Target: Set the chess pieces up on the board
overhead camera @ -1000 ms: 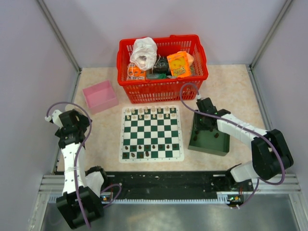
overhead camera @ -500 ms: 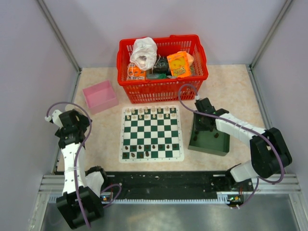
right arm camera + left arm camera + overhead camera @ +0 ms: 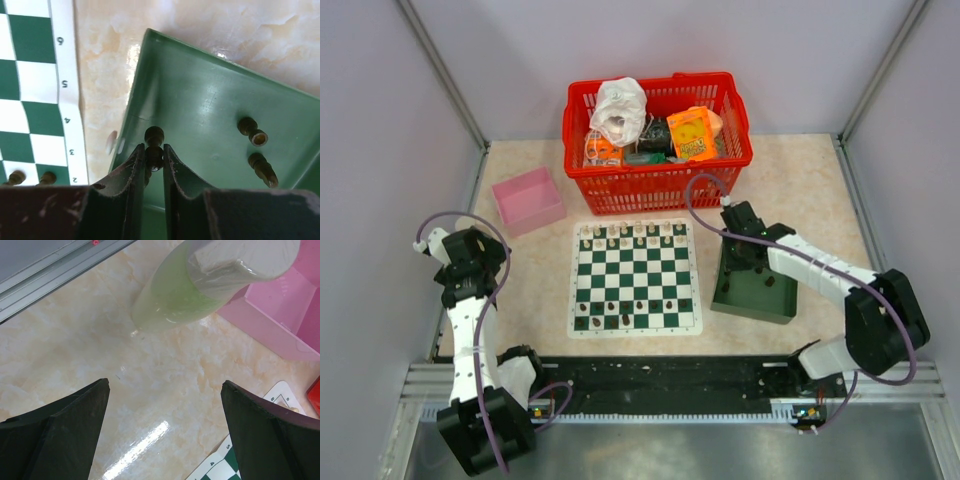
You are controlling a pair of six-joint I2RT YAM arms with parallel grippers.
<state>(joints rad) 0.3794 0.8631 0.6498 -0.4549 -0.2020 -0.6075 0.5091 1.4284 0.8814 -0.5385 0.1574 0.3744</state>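
My right gripper (image 3: 154,159) is down in the dark green tray (image 3: 200,95) just right of the board (image 3: 634,278). Its fingers (image 3: 131,170) are pinched on a dark chess piece (image 3: 153,135) by the tray's board-side wall. Two loose dark pieces (image 3: 252,131) lie in the same tray, farther from the board. On the board, a few dark chessmen (image 3: 625,305) stand in the near rows and cream chessmen (image 3: 632,236) in the far rows. My left gripper (image 3: 165,425) hangs over bare table (image 3: 165,380) left of the board, fingers spread wide, holding nothing. The pink box (image 3: 280,315) is just beyond it. A red basket (image 3: 655,190) sits behind the board.
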